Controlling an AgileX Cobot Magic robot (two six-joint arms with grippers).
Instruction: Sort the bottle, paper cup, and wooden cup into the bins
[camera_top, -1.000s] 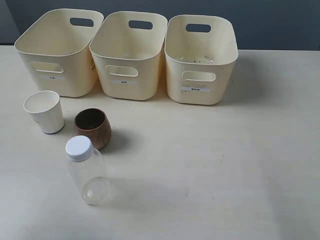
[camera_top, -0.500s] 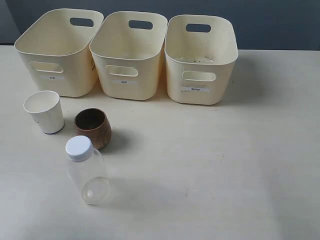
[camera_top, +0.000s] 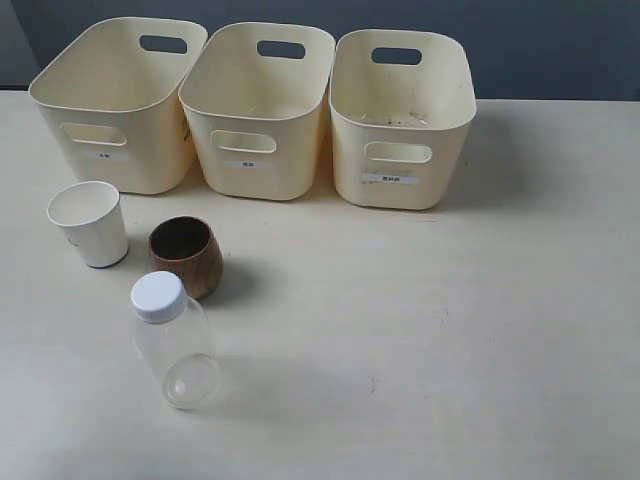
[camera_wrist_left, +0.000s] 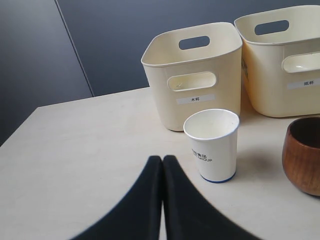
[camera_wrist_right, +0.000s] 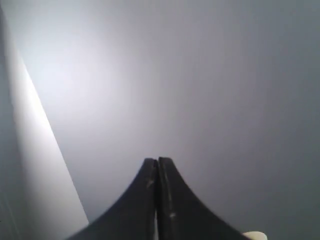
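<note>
Three cream bins stand in a row at the back of the table: the left bin (camera_top: 115, 100), the middle bin (camera_top: 257, 105) and the right bin (camera_top: 398, 115). In front of the left bin stands the white paper cup (camera_top: 89, 224), upright. Beside it is the brown wooden cup (camera_top: 187, 256), and nearer the front the clear bottle (camera_top: 175, 341) with its white cap. No arm shows in the exterior view. My left gripper (camera_wrist_left: 162, 159) is shut and empty, well back from the paper cup (camera_wrist_left: 212, 145). My right gripper (camera_wrist_right: 157, 161) is shut, facing a grey wall.
The left wrist view shows the left bin (camera_wrist_left: 195, 80), part of the middle bin (camera_wrist_left: 285, 60) and the edge of the wooden cup (camera_wrist_left: 302, 155). The table (camera_top: 450, 330) stretches bare to the right of the objects. A dark wall rises behind the bins.
</note>
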